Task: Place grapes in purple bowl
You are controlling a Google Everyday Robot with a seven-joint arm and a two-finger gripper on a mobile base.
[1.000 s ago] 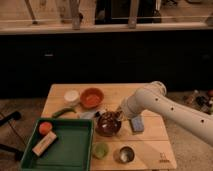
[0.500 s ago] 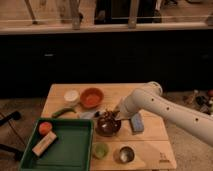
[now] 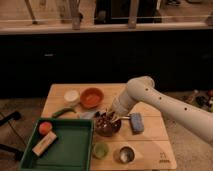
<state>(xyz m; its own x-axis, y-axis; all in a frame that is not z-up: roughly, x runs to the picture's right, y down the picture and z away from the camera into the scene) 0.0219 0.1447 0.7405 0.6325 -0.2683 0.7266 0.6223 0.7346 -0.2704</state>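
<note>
Now that the last second has passed, you will find that the arm has moved: it reaches from the right side as before, but the gripper (image 3: 113, 118) has swung more upright over the purple bowl (image 3: 107, 133), near the middle of the tabletop (image 3: 152, 137). The grapes (image 3: 102, 121) show as a dark bumpy mass at the bowl, directly under the gripper and a little to its left. I cannot tell whether the gripper is open or closed, and so I cannot tell if the bunch already lies in the bowl or hangs just above its bottom.

For your task, I judge that this movement means the carrying is not yet finished and the arm is nearing the releasing step. The place looks correct: it is the dark bowl, not the orange bowl (image 3: 92, 97) behind it, and not the green cup (image 3: 100, 149) in front.

What remains, I think, is only to finish the carrying, let go and lift straight up. Please watch the blue sponge (image 3: 136, 123) just beside the bowl on the right, and check that no berry stays on the rim when the arm rises.
</note>
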